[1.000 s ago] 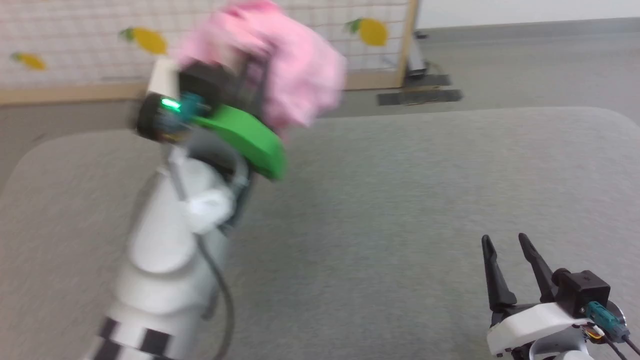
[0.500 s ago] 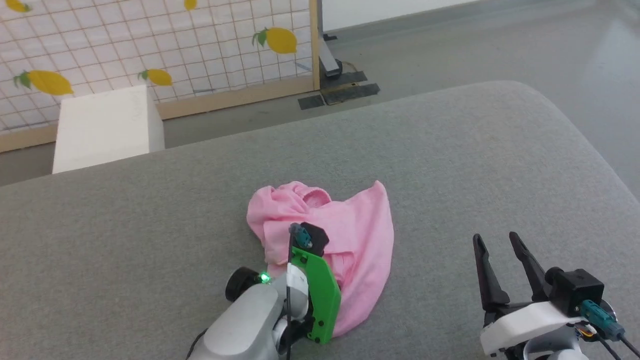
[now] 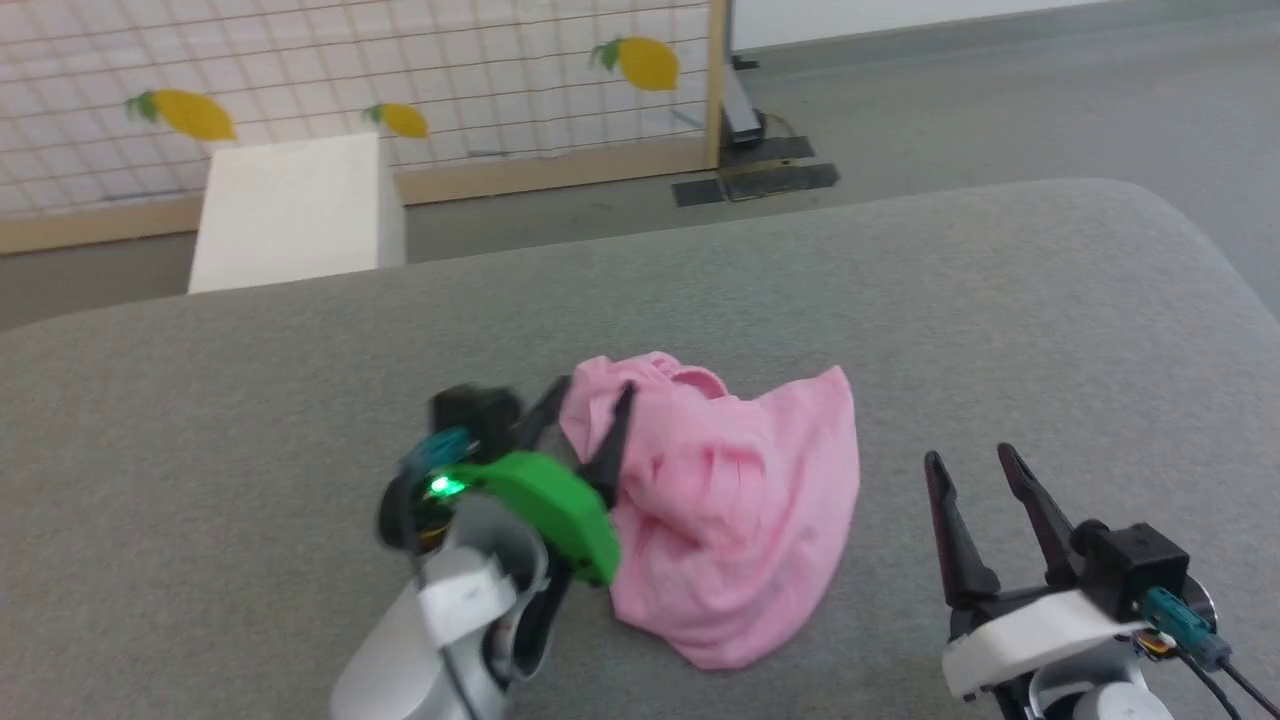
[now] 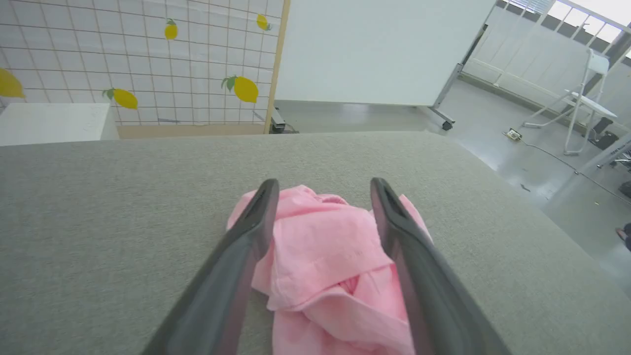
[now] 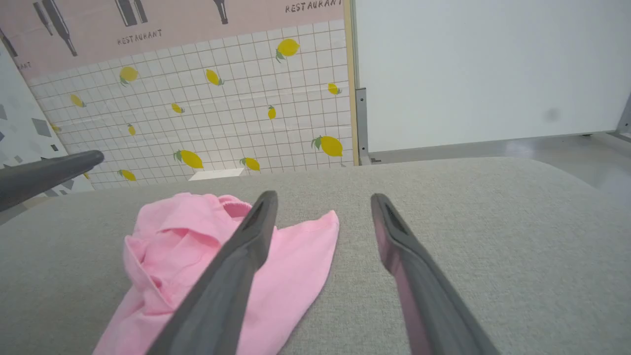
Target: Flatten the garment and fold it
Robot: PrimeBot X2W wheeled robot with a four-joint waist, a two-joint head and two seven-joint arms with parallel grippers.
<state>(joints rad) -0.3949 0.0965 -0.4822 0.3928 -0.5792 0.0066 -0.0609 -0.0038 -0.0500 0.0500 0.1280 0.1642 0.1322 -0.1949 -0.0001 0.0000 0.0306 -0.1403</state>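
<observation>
Left gripper spread well above the crumpled garment's left edge. Right gripper spread, apart, on its right.

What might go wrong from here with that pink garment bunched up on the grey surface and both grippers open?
1. The garment lies crumpled in overlapping folds. The left gripper, open well above the heap, would probably pinch only air if it closed here.
2. The right gripper is open and apart from the cloth, so a one-armed pull may just drag the heap over the grey surface.
</observation>
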